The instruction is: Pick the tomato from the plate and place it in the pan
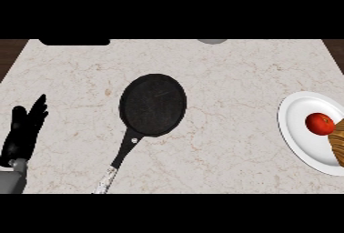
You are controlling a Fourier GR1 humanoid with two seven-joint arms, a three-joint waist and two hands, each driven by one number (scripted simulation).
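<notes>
A glossy red tomato [320, 123] with a small dark stem spot sits on the white plate [295, 129] at the right edge of the frame, just beside a brown, banded item [338, 148] cut off by the border. The black pan [153, 104] lies mid-frame on the marble table [235, 68], handle pointing to the lower left. At the left edge the left hand [21, 132] rests released, fingers straight and up, holding nothing.

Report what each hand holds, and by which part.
Nothing is held. The left hand rests open at the left edge; the right hand is out of view. The tomato lies on the plate.
</notes>
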